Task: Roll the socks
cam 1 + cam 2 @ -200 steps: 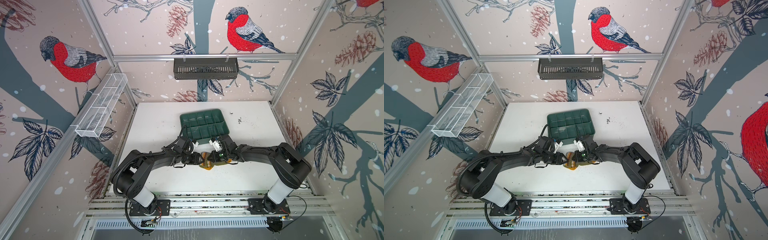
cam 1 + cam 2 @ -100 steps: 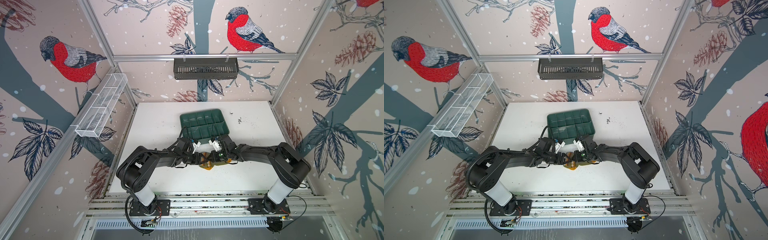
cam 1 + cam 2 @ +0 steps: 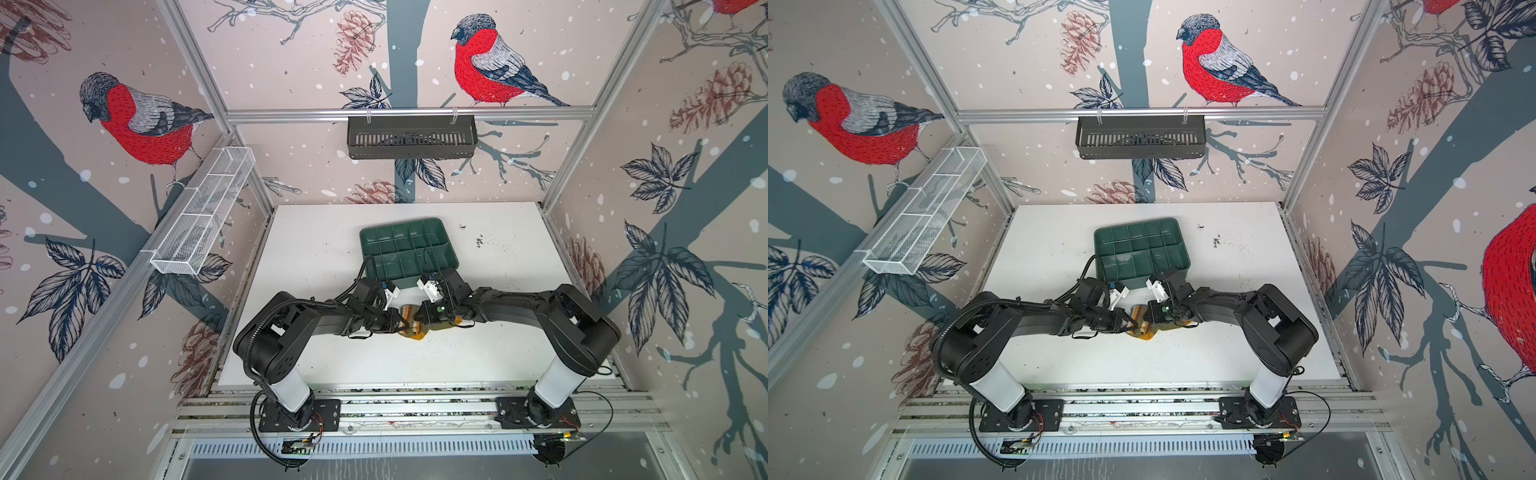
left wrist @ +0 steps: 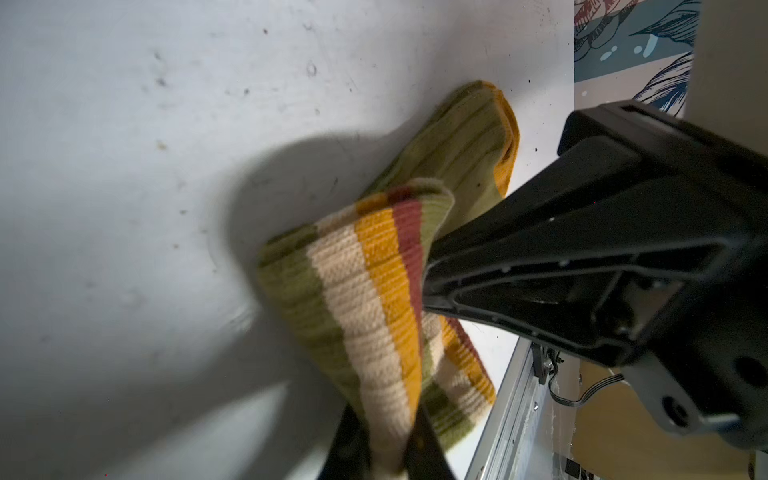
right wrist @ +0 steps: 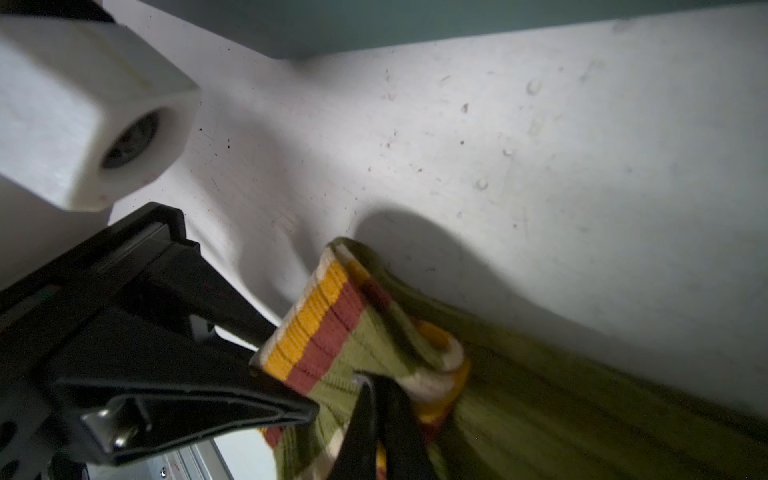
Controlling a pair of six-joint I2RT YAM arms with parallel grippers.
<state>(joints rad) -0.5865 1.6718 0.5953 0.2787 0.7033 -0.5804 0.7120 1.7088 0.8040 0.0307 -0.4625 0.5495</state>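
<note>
Spanning the lower middle of both top views, a white table (image 3: 316,257) carries a green tray (image 3: 409,249) at centre. A wire basket (image 3: 203,216) hangs upper left and a black basket (image 3: 411,137) at top centre. Both arms meet just below the tray and hide most of the socks (image 3: 415,332), which lie bunched on the table between them. The left gripper (image 4: 386,453) is clamped on the striped cuff. The right gripper (image 5: 380,419) is pinched tight on the olive fabric beside it.

Olive-green knit socks (image 4: 365,291), cream, orange and brown cuff stripes, mustard toe, bunched, folded, on white table (image 3: 316,257)
</note>
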